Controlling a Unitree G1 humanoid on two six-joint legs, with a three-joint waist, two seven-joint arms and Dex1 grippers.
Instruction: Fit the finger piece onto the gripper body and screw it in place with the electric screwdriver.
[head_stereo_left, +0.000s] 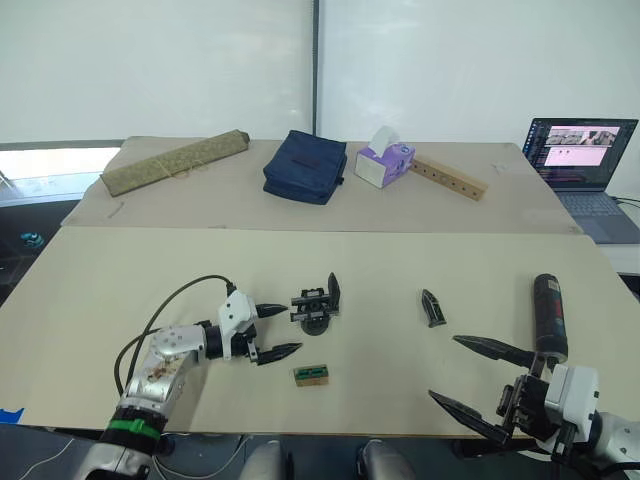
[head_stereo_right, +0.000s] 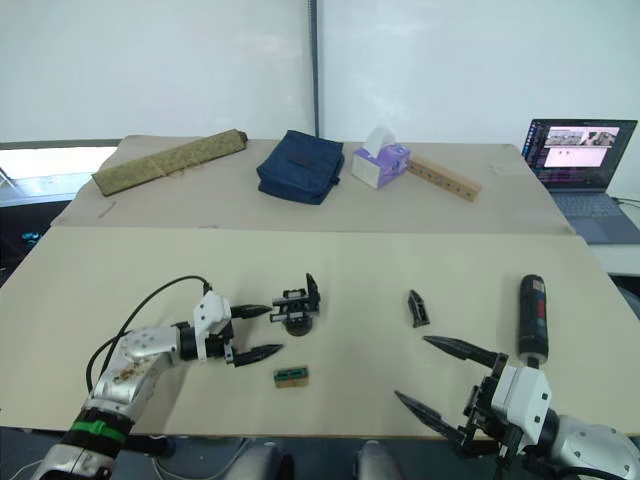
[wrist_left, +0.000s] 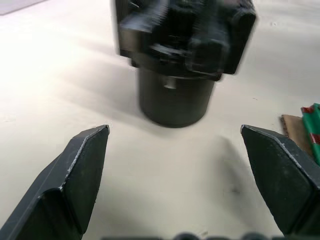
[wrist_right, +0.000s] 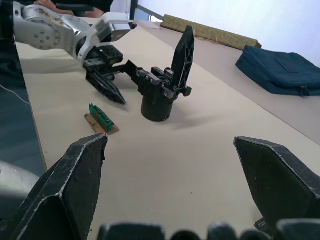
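Nearest the table's (head_stereo_left: 100, 280) front edge, the left pincer (head_stereo_left: 274, 331) lies low over the surface with its two black fingers spread apart, empty, its tips just short of the chunky black gripper body (head_stereo_left: 317, 303). That block stands upright on its round base, one pointed finger rising from it, left of the table's middle. A small green-topped block (head_stereo_left: 312, 375) sits just in front of it. Further right lies the small black tapered finger piece (head_stereo_left: 433, 307), alone. By the right edge rests the thick black cylindrical electric screwdriver (head_stereo_left: 548, 316). The right pincer (head_stereo_left: 470, 374) hovers open beside it, holding nothing.
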